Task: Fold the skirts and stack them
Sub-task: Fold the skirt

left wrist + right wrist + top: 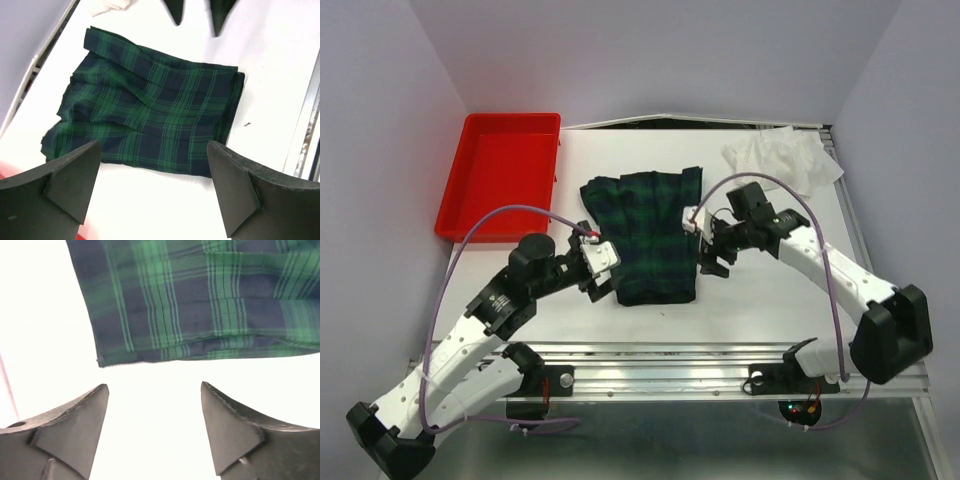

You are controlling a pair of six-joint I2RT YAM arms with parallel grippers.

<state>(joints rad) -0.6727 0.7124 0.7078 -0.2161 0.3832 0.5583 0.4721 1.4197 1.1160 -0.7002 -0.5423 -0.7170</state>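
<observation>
The dark green and navy tartan skirt (648,235) lies folded on the white table between my two grippers. It fills the middle of the left wrist view (150,105) and the top of the right wrist view (200,300). My left gripper (601,276) is open and empty above the skirt's left side. My right gripper (712,258) is open and empty just right of the skirt's right edge. The white thin garment (783,160) lies crumpled at the far right corner, apart from both grippers.
A red plastic tray (500,185) stands at the far left of the table. The table's metal front rail (670,365) runs along the near edge. Purple cables loop over both arms.
</observation>
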